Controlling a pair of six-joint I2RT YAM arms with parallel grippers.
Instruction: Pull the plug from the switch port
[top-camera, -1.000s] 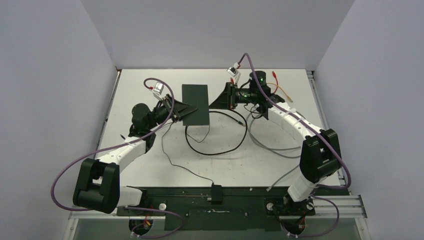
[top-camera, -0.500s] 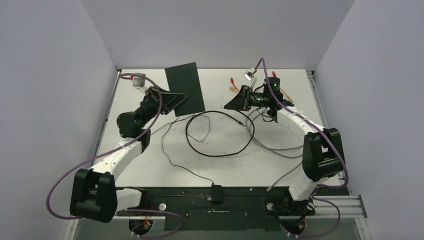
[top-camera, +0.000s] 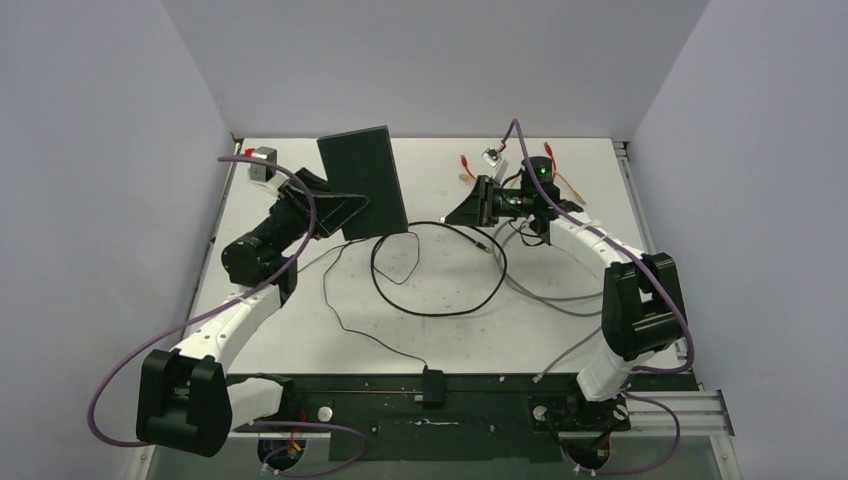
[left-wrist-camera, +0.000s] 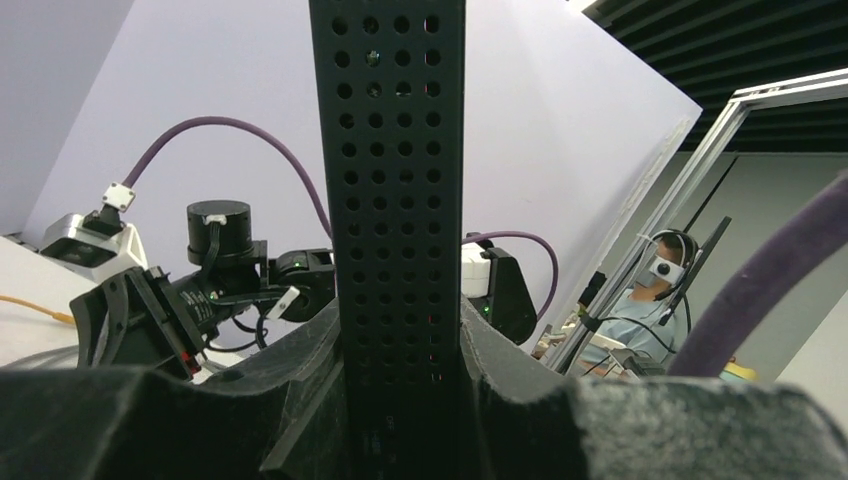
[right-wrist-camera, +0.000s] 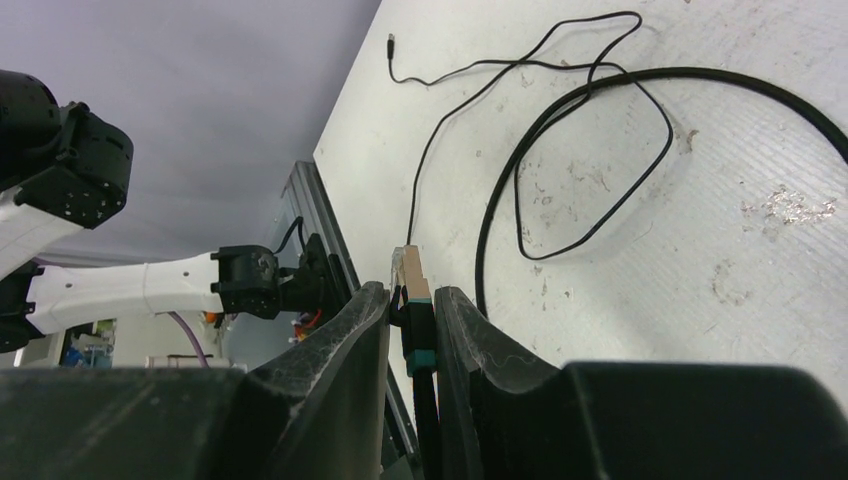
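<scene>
The switch (top-camera: 362, 182), a flat matte-black box, hangs tilted above the far left of the table, and my left gripper (top-camera: 343, 212) is shut on its lower edge. In the left wrist view its perforated side (left-wrist-camera: 400, 180) rises straight up from between the fingers of the left gripper (left-wrist-camera: 400, 350). My right gripper (top-camera: 450, 213) is some way to the right of the switch, shut on the plug (right-wrist-camera: 412, 285). The plug's clear tip sticks out free past the right gripper (right-wrist-camera: 412, 305), touching no port. Its black cable (top-camera: 440, 270) loops over the table.
A small black block (top-camera: 433, 385) with a thin black wire (top-camera: 350, 325) sits at the near edge. Grey cables (top-camera: 560, 295) lie under the right arm. Orange and red leads (top-camera: 562, 172) lie at the far right. Walls close in the table on three sides.
My left gripper has lifted the switch up and back to the left, tilting it. The right gripper has drawn away to the right with the plug, now apart from the switch.
</scene>
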